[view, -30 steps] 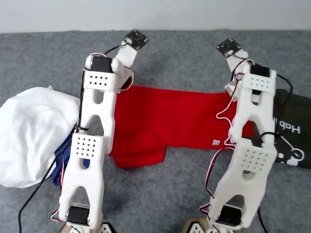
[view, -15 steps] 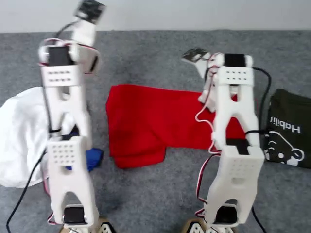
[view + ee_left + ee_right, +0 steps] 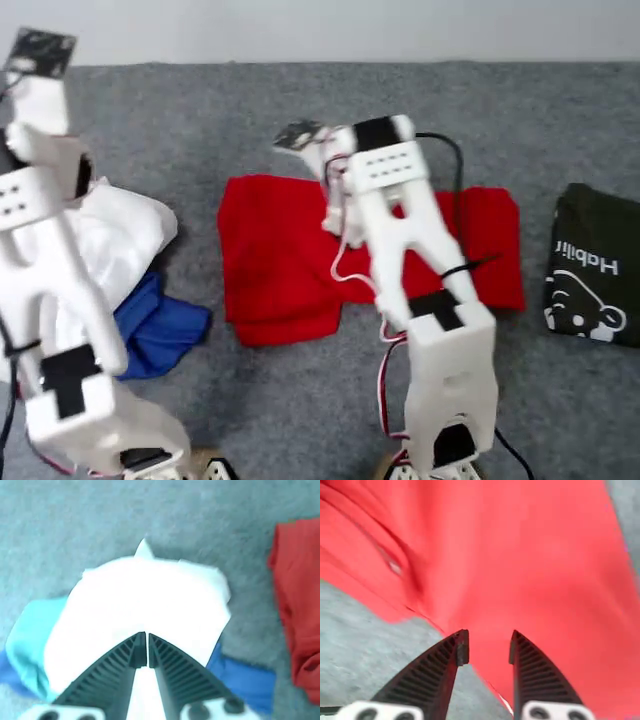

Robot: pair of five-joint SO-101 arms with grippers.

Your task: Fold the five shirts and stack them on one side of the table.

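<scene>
Far left on the grey surface (image 3: 300, 110): a crumpled white shirt (image 3: 120, 235), bunched in a heap. Directly above it, the left tool (image 3: 146, 642), closed on nothing, ridged fingertips pressed together. Tucked under the heap, a pale turquoise cloth (image 3: 27, 640) at one side and a rumpled blue shirt (image 3: 160, 325) poking out toward the near edge, with a thin strip of grey between it and the next garment. In the middle, a red shirt (image 3: 275, 265) lying flat, partly folded, with a doubled layer at its near left corner. Over it, the right tool (image 3: 487, 647), fingers parted with a clear gap, gripping nothing, poised across the border where red meets grey. Far right, near the red but not touching, a folded black shirt (image 3: 590, 270), pale print facing up.
</scene>
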